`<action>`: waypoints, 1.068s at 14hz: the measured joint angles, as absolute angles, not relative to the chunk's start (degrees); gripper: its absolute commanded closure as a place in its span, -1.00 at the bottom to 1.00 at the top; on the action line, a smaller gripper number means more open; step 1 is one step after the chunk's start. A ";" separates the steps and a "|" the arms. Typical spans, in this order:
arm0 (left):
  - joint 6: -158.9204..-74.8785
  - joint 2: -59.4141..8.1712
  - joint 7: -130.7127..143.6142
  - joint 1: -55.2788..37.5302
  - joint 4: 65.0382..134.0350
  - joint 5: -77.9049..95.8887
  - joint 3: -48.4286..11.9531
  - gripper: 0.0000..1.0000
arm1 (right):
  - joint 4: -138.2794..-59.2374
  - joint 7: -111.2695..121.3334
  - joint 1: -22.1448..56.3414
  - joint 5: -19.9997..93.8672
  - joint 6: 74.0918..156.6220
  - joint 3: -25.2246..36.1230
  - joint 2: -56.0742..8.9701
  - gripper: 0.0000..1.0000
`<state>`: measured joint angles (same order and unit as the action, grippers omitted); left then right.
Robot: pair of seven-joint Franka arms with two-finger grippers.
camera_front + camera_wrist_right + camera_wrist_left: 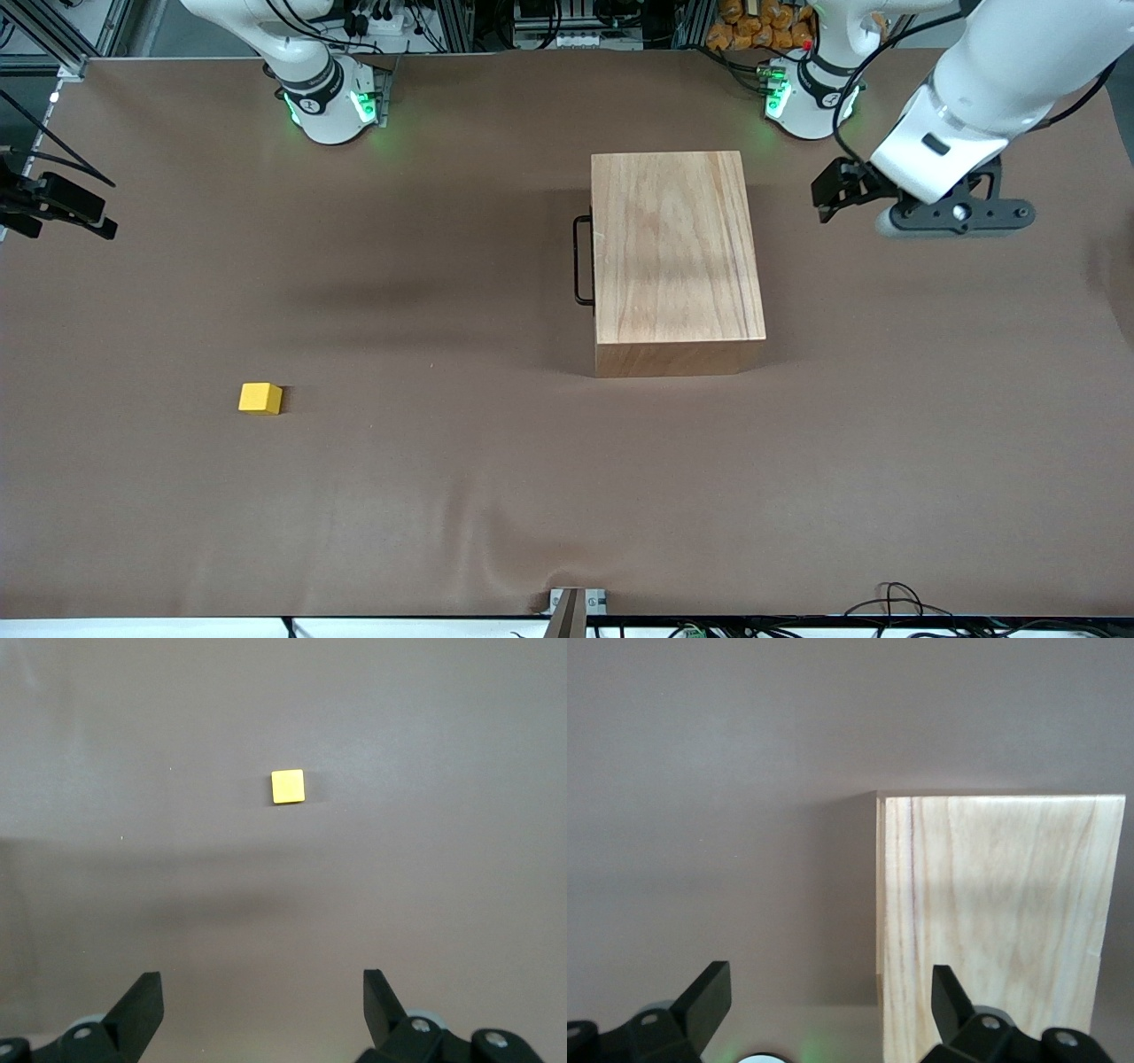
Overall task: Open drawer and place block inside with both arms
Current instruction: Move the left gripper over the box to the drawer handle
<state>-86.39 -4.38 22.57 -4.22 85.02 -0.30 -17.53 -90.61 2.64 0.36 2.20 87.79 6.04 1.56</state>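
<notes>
With the drawer [592,257] closed in its wooden box [675,252] mid-desk and the yellow block [260,398] well apart, only my released left hand [837,190] is near the box.

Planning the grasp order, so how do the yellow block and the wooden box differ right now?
The block is a small bright yellow cube; the wooden box is far larger, pale wood grain. The box carries a black wire handle facing the right arm's end; the block has none. The block lies nearer the front camera, toward the right arm's end. Both rest untouched on the brown table.
</notes>
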 measured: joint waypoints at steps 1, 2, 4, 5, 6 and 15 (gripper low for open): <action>-86.39 -5.77 25.70 -5.50 83.67 -0.30 -17.69 -1.00 | -90.61 2.64 0.35 2.20 87.79 6.05 1.56 -1.00; -86.39 -7.28 29.65 -7.31 82.26 -0.30 -17.78 -1.00 | -90.61 2.64 0.35 2.20 87.79 6.05 1.56 -1.00; -86.40 -10.56 36.37 -11.40 79.76 -0.84 -17.84 -1.00 | -90.61 2.64 0.35 2.20 87.79 6.05 1.57 -1.00; -86.41 -12.15 38.19 -13.32 78.84 -2.45 -17.84 -1.00 | -90.61 2.64 0.35 2.20 87.79 6.05 1.57 -1.00; -86.43 -13.70 39.52 -15.23 77.92 -4.66 -17.77 -1.00 | -90.61 2.64 0.35 2.20 87.79 6.05 1.57 -1.00; -90.53 -26.98 55.63 -32.94 67.77 -8.05 -13.43 -1.00 | -90.62 2.64 0.35 2.20 87.79 6.05 1.58 -1.00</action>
